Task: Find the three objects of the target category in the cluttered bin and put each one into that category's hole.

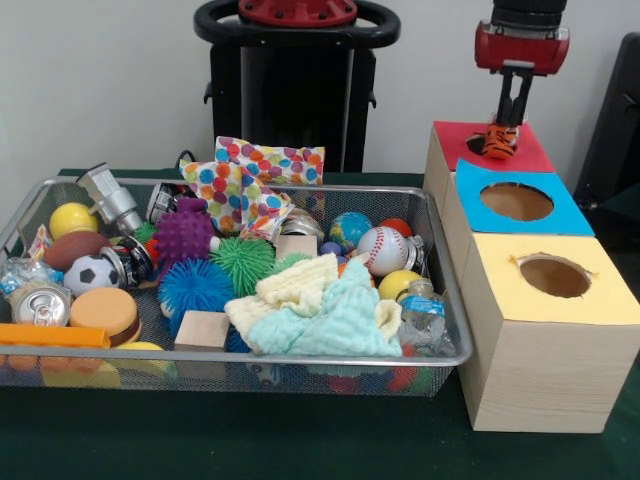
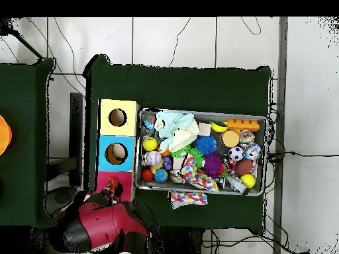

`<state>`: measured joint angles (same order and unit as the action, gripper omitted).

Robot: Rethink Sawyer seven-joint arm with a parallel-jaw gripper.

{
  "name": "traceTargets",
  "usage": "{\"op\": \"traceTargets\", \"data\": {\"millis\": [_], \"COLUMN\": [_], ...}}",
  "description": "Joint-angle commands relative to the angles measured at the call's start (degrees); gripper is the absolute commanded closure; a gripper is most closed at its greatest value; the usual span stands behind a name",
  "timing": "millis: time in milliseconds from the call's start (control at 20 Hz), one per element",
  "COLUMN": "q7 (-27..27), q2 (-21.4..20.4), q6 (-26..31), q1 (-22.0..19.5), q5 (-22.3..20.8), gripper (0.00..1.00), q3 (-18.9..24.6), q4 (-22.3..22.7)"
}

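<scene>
Front view: my end effector (image 1: 503, 130) grips an orange striped toy (image 1: 497, 141) over the red box (image 1: 525, 152); no readable writing.

Hiding the red box's hole (image 1: 478, 143) just beneath the gripper (image 1: 503, 135); covering the fingertips with an orange striped toy (image 1: 497, 141); cropping the arm above.

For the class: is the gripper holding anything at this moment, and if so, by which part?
The gripper is shut on an orange striped toy, gripping its top, over the red box. Exactly which part of the toy cannot be told.
</scene>
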<state>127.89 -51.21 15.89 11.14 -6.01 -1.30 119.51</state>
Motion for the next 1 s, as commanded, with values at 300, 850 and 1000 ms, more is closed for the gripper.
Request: {"op": "traceTargets", "data": {"millis": [300,850,1000], "q7": [5.16,5.28,4.95], "q2": [5.84,8.08,9.62], "q6": [-6.68,-8.06,-9.59], "q1": [-0.39,1.60,1.42], "q5": [-2.51,-1.92,-2.26], "gripper": [1.00,1.00,1.00], "q3": [-0.04,-1.87,-2.31], "q4": [-1.90,-3.53,-4.51]}}
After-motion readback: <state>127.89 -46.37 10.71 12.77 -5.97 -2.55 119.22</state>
